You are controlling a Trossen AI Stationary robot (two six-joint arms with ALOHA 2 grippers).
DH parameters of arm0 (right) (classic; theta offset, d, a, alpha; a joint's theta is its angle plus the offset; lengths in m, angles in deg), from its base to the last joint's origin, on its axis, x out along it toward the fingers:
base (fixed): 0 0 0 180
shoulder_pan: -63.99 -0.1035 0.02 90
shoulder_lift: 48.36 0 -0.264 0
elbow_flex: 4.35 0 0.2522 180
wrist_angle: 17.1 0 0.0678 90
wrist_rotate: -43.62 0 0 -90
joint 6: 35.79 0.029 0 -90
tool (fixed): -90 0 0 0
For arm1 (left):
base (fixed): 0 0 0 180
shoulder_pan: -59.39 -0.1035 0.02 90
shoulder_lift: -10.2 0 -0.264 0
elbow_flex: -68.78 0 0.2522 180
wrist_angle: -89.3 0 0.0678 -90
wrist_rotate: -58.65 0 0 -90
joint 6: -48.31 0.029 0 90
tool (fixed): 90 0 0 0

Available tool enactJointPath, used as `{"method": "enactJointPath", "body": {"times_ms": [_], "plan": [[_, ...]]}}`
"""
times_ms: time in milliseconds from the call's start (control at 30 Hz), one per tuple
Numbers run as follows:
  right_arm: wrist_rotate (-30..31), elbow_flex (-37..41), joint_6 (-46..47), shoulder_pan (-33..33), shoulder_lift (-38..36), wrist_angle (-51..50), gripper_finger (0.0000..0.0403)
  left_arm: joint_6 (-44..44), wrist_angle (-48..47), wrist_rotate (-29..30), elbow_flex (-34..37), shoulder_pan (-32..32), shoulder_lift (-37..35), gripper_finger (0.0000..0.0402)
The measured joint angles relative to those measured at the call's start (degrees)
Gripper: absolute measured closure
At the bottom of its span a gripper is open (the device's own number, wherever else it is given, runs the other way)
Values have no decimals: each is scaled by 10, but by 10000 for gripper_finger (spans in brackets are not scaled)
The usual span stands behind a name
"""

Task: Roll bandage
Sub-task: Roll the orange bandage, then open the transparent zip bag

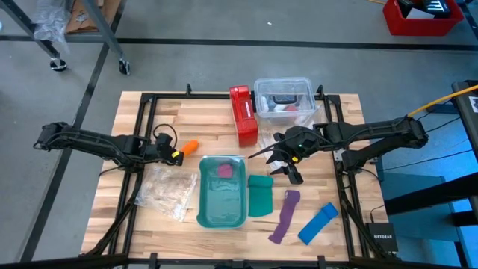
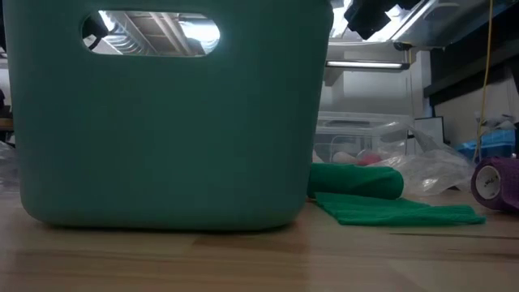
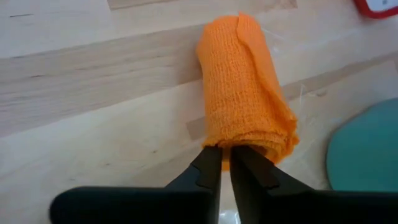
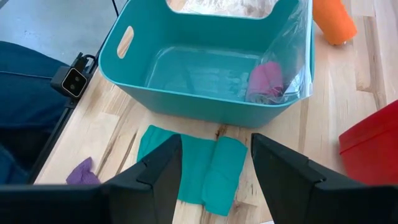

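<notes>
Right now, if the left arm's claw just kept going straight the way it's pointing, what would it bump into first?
The orange bandage. The left gripper has its jaws nearly together right at the roll's near end, so any push forward would press into it at once. Whether they already touch it is hard to tell.

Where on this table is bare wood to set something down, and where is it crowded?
Bare wood lies behind the orange bandage, toward the red box, and at the table's far left corner. Crowded: the near half, with plastic bag, teal bin, green cloth, purple strip, blue strip.
</notes>
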Motion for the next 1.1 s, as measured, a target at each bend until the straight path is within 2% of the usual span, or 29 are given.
{"method": "enactJointPath", "body": {"times_ms": [267, 367, 567, 833, 1100], "plan": [[0, 0, -2, 0, 0, 0, 210, -6, 0, -40, 0, 0, 0, 294], [0, 0, -2, 0, 0, 0, 210, -14, -1, -52, 0, 0, -1, 277], [0, 0, -2, 0, 0, 0, 210, -33, 0, -68, 0, 0, -1, 276], [1, 0, -4, 0, 0, 0, 210, -34, 0, -160, 0, -1, -1, 288], [70, 0, -20, 0, 0, -11, 210, -35, 4, -181, 0, -1, -9, 288]]}}
